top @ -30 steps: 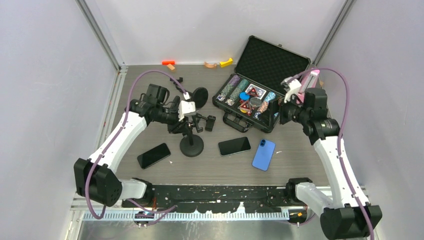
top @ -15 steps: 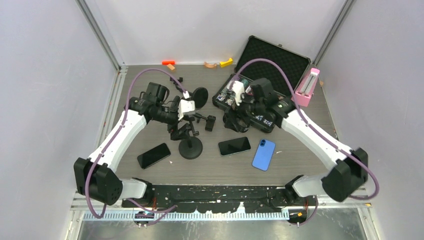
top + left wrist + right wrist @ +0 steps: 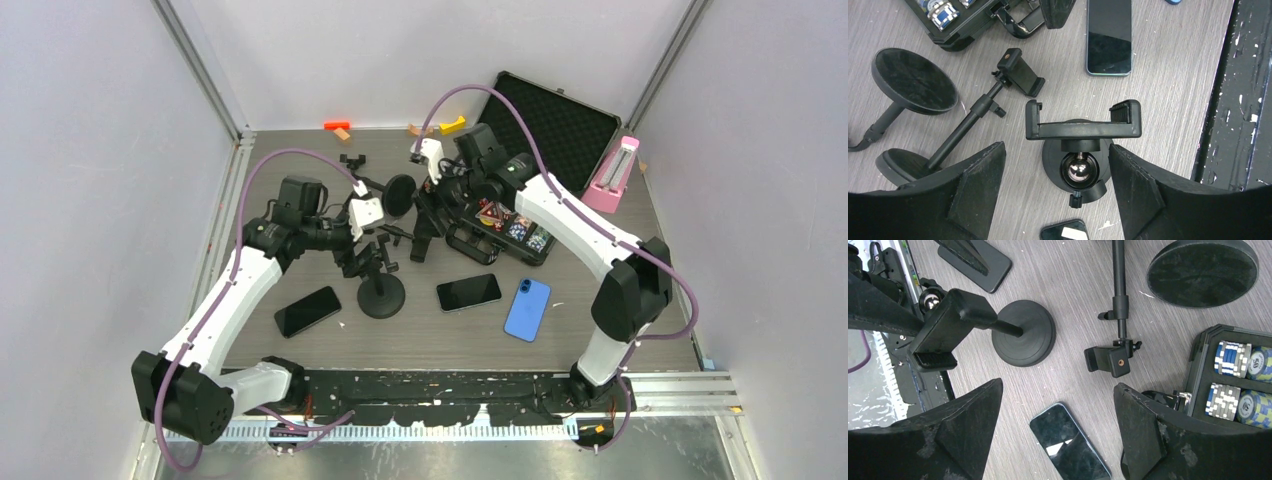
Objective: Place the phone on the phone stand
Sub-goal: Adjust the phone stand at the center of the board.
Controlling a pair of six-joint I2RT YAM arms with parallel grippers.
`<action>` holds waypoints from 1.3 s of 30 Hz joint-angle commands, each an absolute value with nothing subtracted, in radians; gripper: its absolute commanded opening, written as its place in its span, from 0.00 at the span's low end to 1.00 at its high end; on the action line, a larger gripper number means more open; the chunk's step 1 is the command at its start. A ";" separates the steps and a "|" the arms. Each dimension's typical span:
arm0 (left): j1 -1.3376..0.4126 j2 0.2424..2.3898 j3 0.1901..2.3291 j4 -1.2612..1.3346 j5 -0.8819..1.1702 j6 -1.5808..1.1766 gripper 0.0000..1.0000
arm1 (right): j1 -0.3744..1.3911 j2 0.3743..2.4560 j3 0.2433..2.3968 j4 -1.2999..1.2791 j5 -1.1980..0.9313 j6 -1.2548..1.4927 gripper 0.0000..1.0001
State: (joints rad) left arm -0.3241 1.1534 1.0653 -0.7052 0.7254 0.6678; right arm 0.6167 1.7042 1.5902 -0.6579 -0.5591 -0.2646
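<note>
The black phone stand (image 3: 380, 285) is upright at mid table, its empty clamp (image 3: 1083, 124) above a round base (image 3: 1023, 340). My left gripper (image 3: 362, 252) (image 3: 1055, 147) is open just above it, with the ball joint (image 3: 1079, 170) showing between the fingers and nothing gripped. Three phones lie flat: a dark one (image 3: 468, 292) (image 3: 1068, 445) right of the stand, a blue one (image 3: 527, 309) beside it, and a black one (image 3: 308, 311) on the left. My right gripper (image 3: 425, 222) (image 3: 1058, 385) hovers open and empty behind the dark phone.
A second stand lies on its side, with its clamp (image 3: 1113, 360) (image 3: 1020, 77) and round base (image 3: 400, 195) behind the upright one. The open black case (image 3: 545, 125) of poker chips (image 3: 1238, 385) stands at the back right, a pink object (image 3: 612, 175) beyond it. Small blocks (image 3: 338, 126) line the back wall.
My left gripper has opened at the stand's head and drawn back a little to the left. The right arm has swung from the far right, across the case, to the middle of the table.
</note>
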 commanded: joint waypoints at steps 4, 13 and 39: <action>-0.321 1.094 1.066 -0.693 0.640 0.612 0.85 | 0.677 1.770 1.730 -0.739 -0.582 -0.323 0.84; -0.321 1.026 1.062 -0.814 0.524 0.588 0.90 | 0.740 1.886 1.882 -0.875 -0.567 -0.485 0.67; -0.321 0.900 0.977 -0.846 0.417 0.543 0.92 | 0.849 2.066 2.207 -1.130 -0.524 -0.727 0.48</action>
